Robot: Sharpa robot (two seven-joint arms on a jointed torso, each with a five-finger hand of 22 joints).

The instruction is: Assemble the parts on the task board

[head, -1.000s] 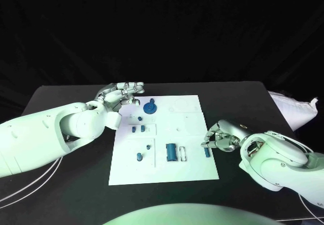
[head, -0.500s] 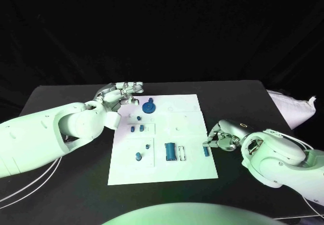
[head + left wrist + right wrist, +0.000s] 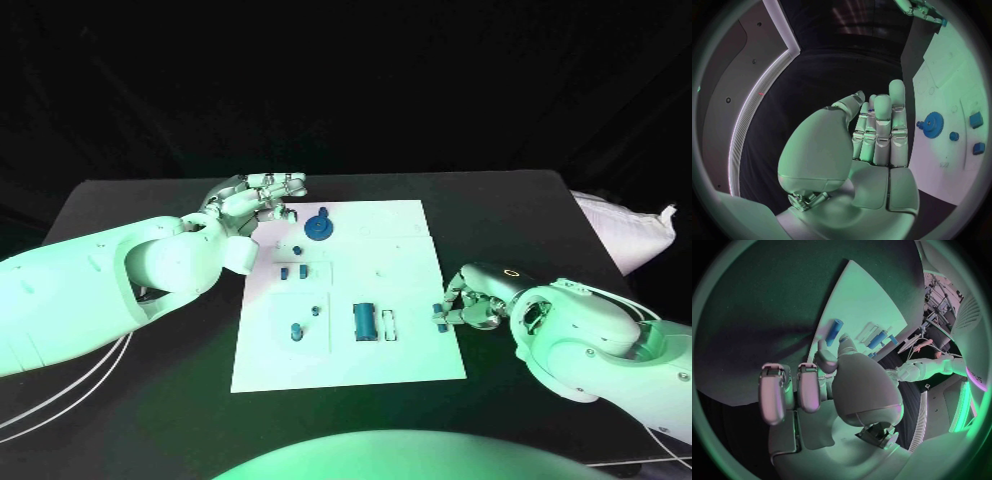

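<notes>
Looking down, I saw the task board (image 3: 378,268) lying in the middle of the black worktop (image 3: 534,210), with my two hands at opposite edges of it. My right hand (image 3: 469,300) sat at the board's right edge, fingers curled in close around a small blue peg (image 3: 438,318) that lay on the board's margin just beside them; from the wrist that peg (image 3: 834,332) appeared a little beyond my fingertips (image 3: 825,359), and I could not tell whether I was pinching it or only touching it. Left of it on the board lay a blue block (image 3: 365,322), and farther left a few small blue parts (image 3: 299,331). My left hand (image 3: 260,203) hovered at the board's far left corner, fingers extended side by side and holding nothing. A blue gear (image 3: 320,231) stood on the board just beside that hand, near its fingertips; in the left wrist view the gear (image 3: 932,121) was apart from my fingers (image 3: 882,131).
</notes>
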